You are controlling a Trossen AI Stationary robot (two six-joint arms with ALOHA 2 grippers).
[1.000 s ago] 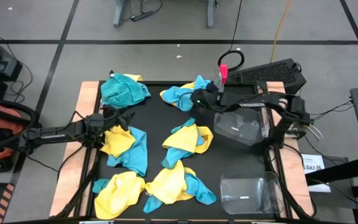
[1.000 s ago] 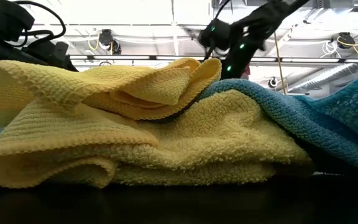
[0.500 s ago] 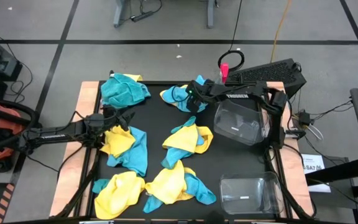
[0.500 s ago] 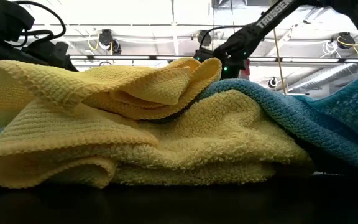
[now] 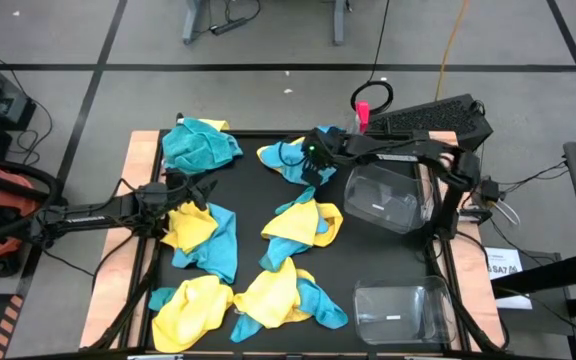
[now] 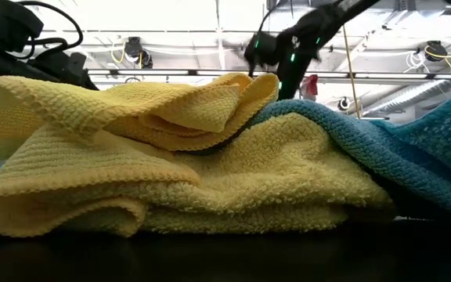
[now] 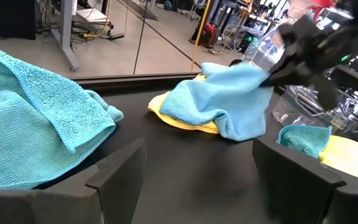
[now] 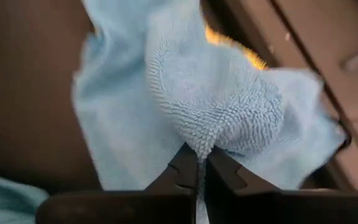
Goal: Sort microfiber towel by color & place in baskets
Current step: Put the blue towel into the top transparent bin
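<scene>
Several blue and yellow microfiber towels lie in heaps on the black table. My right gripper (image 5: 310,160) (image 8: 201,167) is at the far middle, shut on a light blue towel (image 5: 286,155) (image 7: 222,102) that lies over a yellow one (image 7: 179,118). My left gripper (image 5: 203,190) (image 7: 204,177) stands open near the left side, between a teal towel (image 5: 200,145) and a yellow-and-blue heap (image 5: 203,235), touching nothing. Two clear baskets (image 5: 383,200) (image 5: 398,310) stand along the right side. My right gripper pinches a raised fold (image 8: 199,140) of the light blue towel between its two fingertips. The fingers come at it slanting down from the table's right. The fold is drawn up toward the gripper, while the rest of the towel (image 7: 197,106) still rests on the yellow towel and the table.
A spray bottle with a pink top (image 5: 359,118) stands at the far edge behind the right arm. Heaps of yellow and blue towels (image 5: 303,220) (image 5: 278,295) (image 5: 193,305) fill the middle and near part. In the low view a yellow towel (image 6: 171,164) blocks most of the table.
My right gripper has dipped down onto the far light blue towel, taken hold of a fold and come up a little with it. That side of the towel is pulled up; the rest stays on the table.
</scene>
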